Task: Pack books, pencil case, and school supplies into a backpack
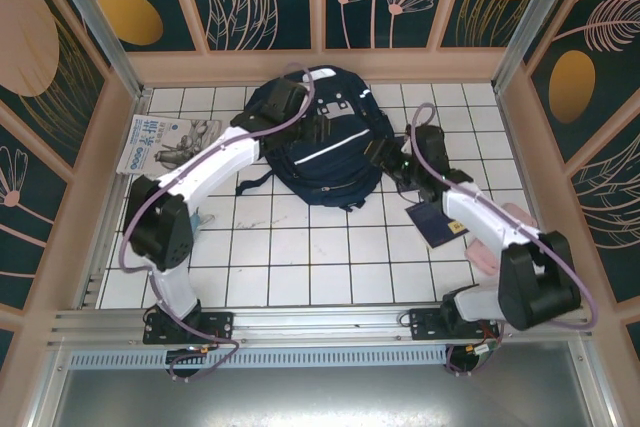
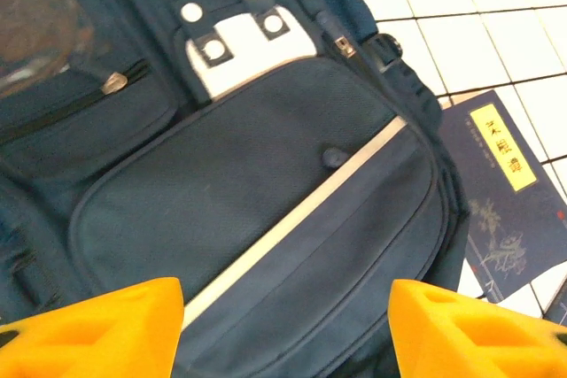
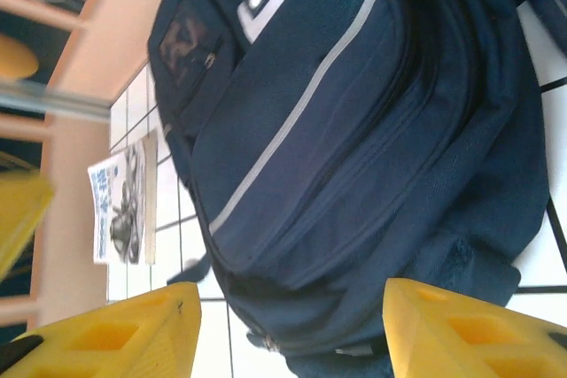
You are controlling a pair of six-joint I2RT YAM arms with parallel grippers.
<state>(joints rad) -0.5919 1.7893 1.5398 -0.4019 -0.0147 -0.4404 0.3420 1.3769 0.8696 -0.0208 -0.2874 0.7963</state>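
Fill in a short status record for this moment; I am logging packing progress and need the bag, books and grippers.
backpack: lies front up at the far middle of the tiled table, white stripe showing
two navy books: flat on the tiles right of the backpack, yellow labels up, outside the bag
white-and-blue book: flat at the far left edge, outside the bag
left gripper: open, over the backpack's front, holding nothing
right gripper: open, by the backpack, holding nothing
progress: all three visible books not yet packed
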